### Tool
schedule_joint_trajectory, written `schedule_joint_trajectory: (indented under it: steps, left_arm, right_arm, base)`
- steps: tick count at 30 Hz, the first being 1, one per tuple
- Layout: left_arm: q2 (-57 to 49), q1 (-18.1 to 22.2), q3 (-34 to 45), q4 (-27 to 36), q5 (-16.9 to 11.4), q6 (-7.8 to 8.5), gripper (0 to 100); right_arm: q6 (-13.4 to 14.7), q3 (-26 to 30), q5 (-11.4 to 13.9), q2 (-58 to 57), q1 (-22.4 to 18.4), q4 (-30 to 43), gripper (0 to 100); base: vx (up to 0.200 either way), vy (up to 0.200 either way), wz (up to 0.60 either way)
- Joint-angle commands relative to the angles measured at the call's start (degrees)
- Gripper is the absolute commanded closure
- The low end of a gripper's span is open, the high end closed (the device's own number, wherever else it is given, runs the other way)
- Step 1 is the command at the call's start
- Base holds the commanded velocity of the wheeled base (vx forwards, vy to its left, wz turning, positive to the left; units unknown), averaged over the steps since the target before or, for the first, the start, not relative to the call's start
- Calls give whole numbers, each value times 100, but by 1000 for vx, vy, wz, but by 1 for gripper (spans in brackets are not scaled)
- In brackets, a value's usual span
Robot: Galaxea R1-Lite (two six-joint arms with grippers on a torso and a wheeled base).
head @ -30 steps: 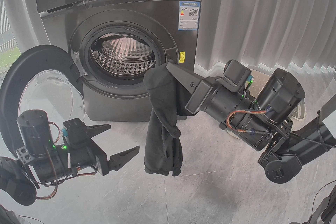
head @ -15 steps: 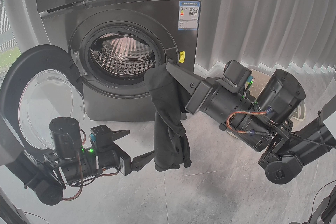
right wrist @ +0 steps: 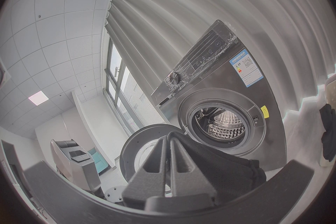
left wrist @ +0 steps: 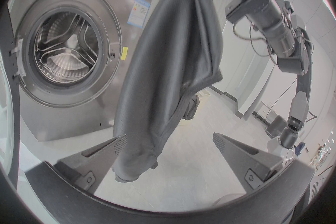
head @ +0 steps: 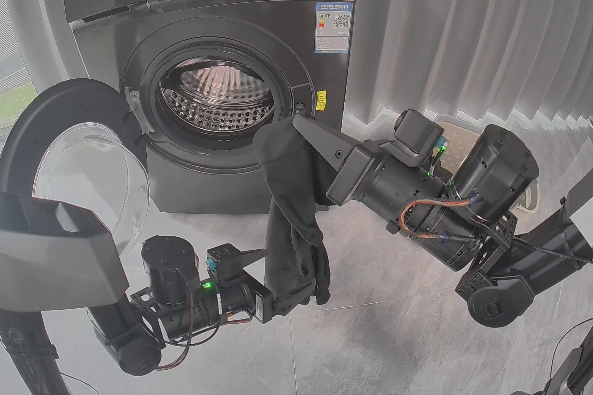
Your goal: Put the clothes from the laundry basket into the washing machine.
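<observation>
A dark garment (head: pixel 290 199) hangs from my right gripper (head: pixel 298 124), which is shut on its top just in front of the washing machine (head: pixel 247 13), below and to the right of the open drum (head: pixel 216 97). In the right wrist view the fingers (right wrist: pixel 157 161) are pressed together on the dark cloth (right wrist: pixel 224 168). My left gripper (head: pixel 278 280) is low near the floor and open, its fingers on either side of the garment's lower end. In the left wrist view the garment (left wrist: pixel 168 70) dangles between the spread fingers (left wrist: pixel 105 151), close to one of them.
The machine's round door (head: pixel 68 124) stands swung open to the left. The pale laundry basket (head: pixel 462 142) sits on the floor behind my right arm, beside the curtain (head: pixel 469 13); dark cloth (right wrist: pixel 328 130) shows in it. Grey tiled floor (head: pixel 370 340) spreads in front.
My left arm has swept right and lower across the floor until its open fingers straddle the garment's hanging end. The right gripper and the garment's top have barely moved.
</observation>
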Motion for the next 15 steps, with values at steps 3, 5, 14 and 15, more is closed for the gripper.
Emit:
schedule_joint_trajectory:
  steps: [3, 5, 14, 15]
  left_arm:
    - [588, -63, -308, -123, 148, 20, 0]
    - [711, -54, -431, -228, 306, 20, 0]
    - [860, 183, -396, -254, 394, 47, 0]
    - [860, 201, -422, -254, 402, 55, 0]
  right_arm:
    - [10, 17, -7, -15, 2, -10, 100]
    - [10, 43, -7, -15, 11, -19, 100]
    - [1, 175, -7, -24, 2, -204, 100]
    - [1, 175, -7, -24, 2, -204, 100]
  base:
    - [0, 0, 0]
    - [0, 0, 0]
    - [0, 0, 0]
    - [0, 0, 0]
